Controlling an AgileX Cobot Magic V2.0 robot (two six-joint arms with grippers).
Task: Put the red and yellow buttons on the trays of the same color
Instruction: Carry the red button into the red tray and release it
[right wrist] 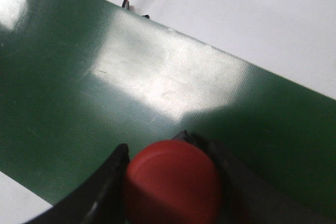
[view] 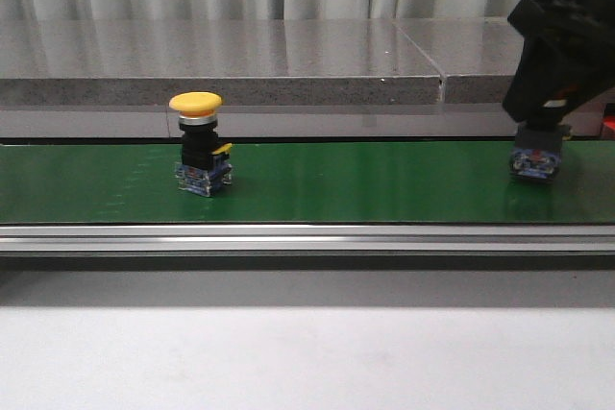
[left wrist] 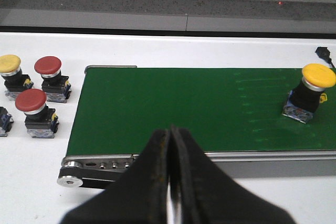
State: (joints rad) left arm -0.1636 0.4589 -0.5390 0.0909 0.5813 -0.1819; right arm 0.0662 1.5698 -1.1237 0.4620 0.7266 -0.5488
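Clamped in my right gripper (right wrist: 170,174), the red dome-capped plastic button (right wrist: 172,182) is just above the green belt (right wrist: 105,93) (being lifted trayward); my left gripper (left wrist: 170,182) is clenched, empty.

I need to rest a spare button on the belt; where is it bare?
The green belt is bare between the yellow button and the right gripper, which is closed on a red button. Off its end, spare buttons crowd the table.
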